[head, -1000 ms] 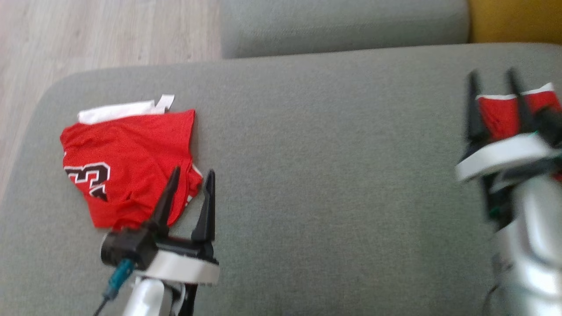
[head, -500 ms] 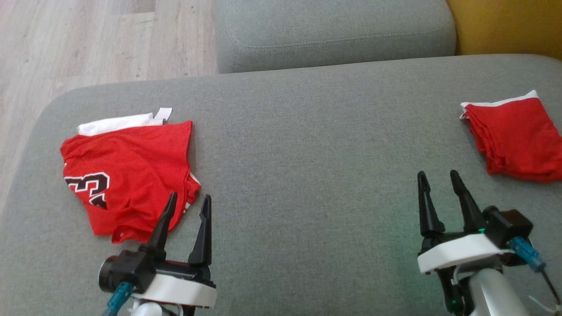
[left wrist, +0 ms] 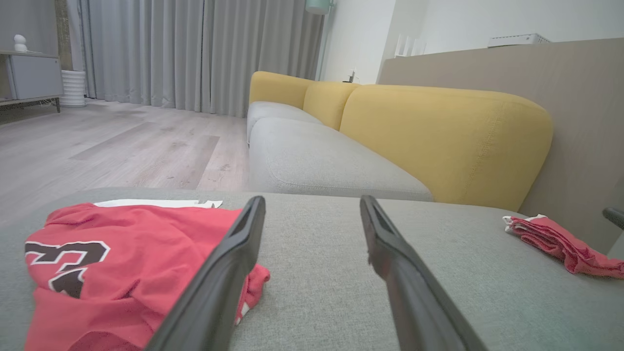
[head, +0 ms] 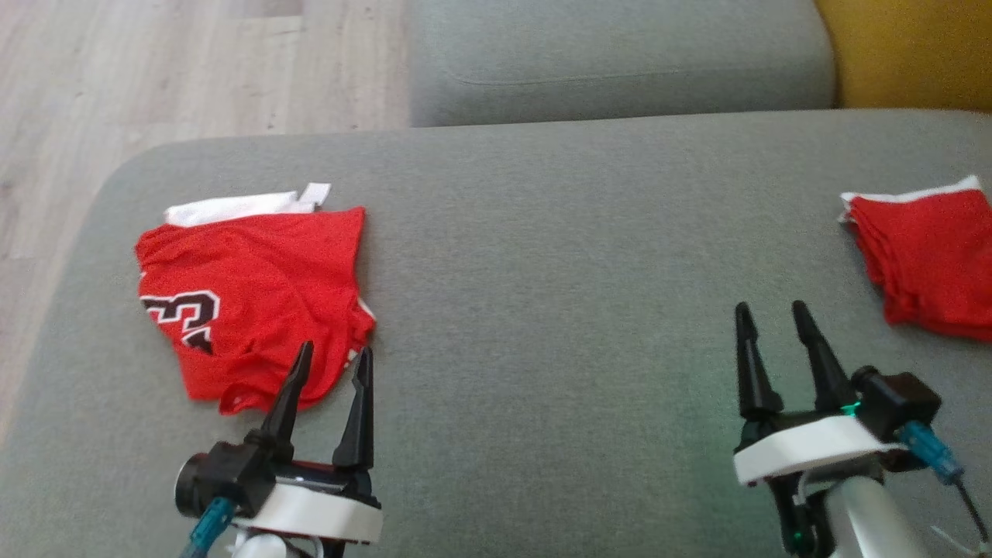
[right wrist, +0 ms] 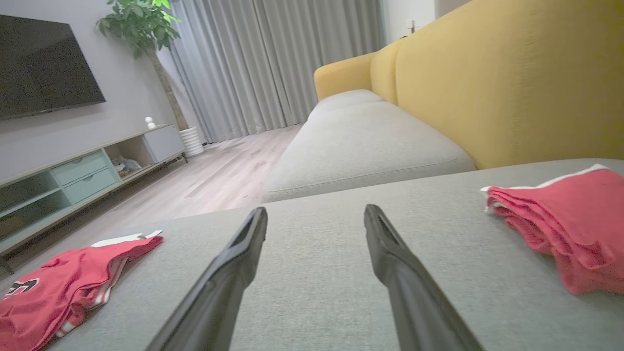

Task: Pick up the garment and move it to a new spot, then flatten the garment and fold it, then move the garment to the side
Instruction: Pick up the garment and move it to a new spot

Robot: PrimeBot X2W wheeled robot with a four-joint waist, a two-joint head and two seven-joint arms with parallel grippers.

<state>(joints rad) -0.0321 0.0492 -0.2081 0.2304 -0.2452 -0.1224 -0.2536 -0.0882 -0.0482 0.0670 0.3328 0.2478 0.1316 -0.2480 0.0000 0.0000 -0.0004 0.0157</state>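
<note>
A red garment (head: 248, 294) with a black-and-white number and a white band lies loosely folded at the left of the grey seat cushion (head: 558, 256); it also shows in the left wrist view (left wrist: 122, 258) and the right wrist view (right wrist: 58, 287). My left gripper (head: 335, 350) (left wrist: 312, 201) stands open just off its near right corner, holding nothing. A second red garment (head: 930, 256) (right wrist: 570, 219) (left wrist: 560, 241), folded small with a white edge, lies at the far right. My right gripper (head: 771, 307) (right wrist: 316, 209) is open and empty, apart from it, to its near left.
Wooden floor (head: 155, 70) lies beyond the cushion's rounded left edge. Another grey seat cushion (head: 620, 62) adjoins at the back, with the yellow backrest (head: 907, 54) at the right. Bare grey fabric spreads between the two garments. A TV cabinet (right wrist: 73, 175) stands across the room.
My right gripper has drawn back from over the folded garment at the right to the near side, open and empty. The head camera shifted slightly. The left gripper has barely moved.
</note>
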